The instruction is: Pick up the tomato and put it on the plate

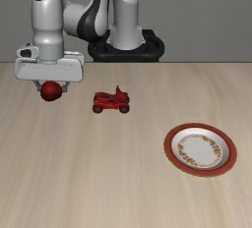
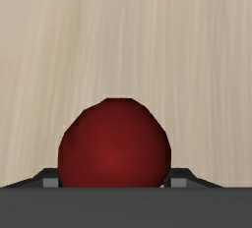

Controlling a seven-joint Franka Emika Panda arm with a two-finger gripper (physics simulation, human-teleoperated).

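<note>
Exterior view, end effector point(image 1: 49, 85): is hanging over the counter point(image 1: 108, 183) toward the exterior view's left, fingers pointing down and clamping the tomato from two sides.
Exterior view, tomato point(image 1: 50, 93): is sitting between the fingers, round and dark red. Whether it is touching the counter or hanging just above it cannot be told.
Exterior view, toy car point(image 1: 111, 101): is standing on the counter near the tomato, on the side of the exterior view's right, apart from it.
Exterior view, plate point(image 1: 200, 149): is lying flat on the counter, well apart from the tomato, toward the exterior view's right; white middle, red patterned rim.
Wrist view, tomato point(image 2: 113, 142): is sitting between the two fingertips point(image 2: 44, 179), its sides meeting both.
Wrist view, end effector point(image 2: 113, 181): is gripping the tomato.
Wrist view, counter point(image 2: 118, 26): is showing pale wood grain beyond the tomato.
</note>
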